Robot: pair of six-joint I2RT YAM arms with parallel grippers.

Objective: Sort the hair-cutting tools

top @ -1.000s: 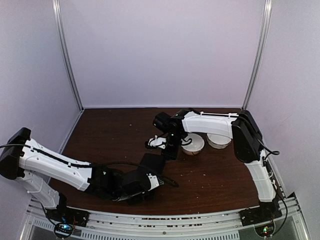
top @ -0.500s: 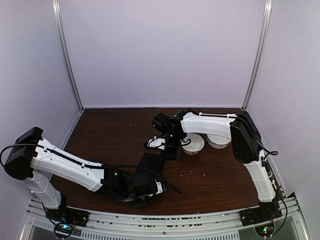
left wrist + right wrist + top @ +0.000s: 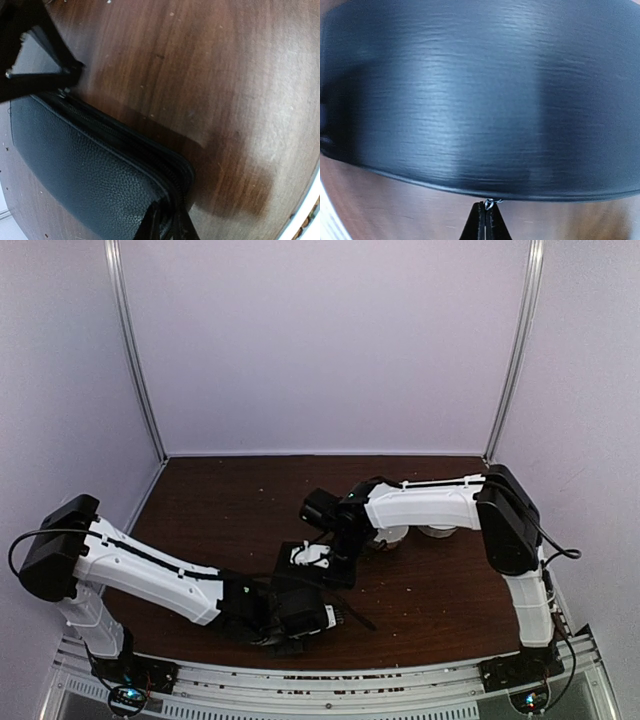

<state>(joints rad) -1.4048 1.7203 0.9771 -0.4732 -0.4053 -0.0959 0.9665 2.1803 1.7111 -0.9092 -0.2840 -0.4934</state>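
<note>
you're at the opening step, and nothing has been sorted yet as far as these views show. the black case (image 3: 85, 165) lies on the table (image 3: 210, 75), near the middle of its near edge, with both arms bent over it.

your left claw (image 3: 167, 222) comes in from the near left, and its fingers are together on the near corner of the case, by the zip seam, pinning it down. your right claw (image 3: 485, 209) reaches in from the far right; its fingers are pressed together on the small metal zip pull (image 3: 489, 202) at the rim of the case, which fills that wrist view.

no scissors show in any of the 3 views, so my guess is that the hair-cutting tools are inside the case, which looks zipped shut. a thin dark strip (image 3: 358, 618) pokes out to the right of the left claw (too small to tell whether it is a tool or a strap of the case).

the 2 white bowls (image 3: 436, 532) sit at the far right, mostly hidden under the right arm. i can't see whether anything is in them.

what is left is nearly everything: run the zip open while the left claw holds the case, fold it open, then lift each tool out and place it by kind, probably into the bowls.
</note>
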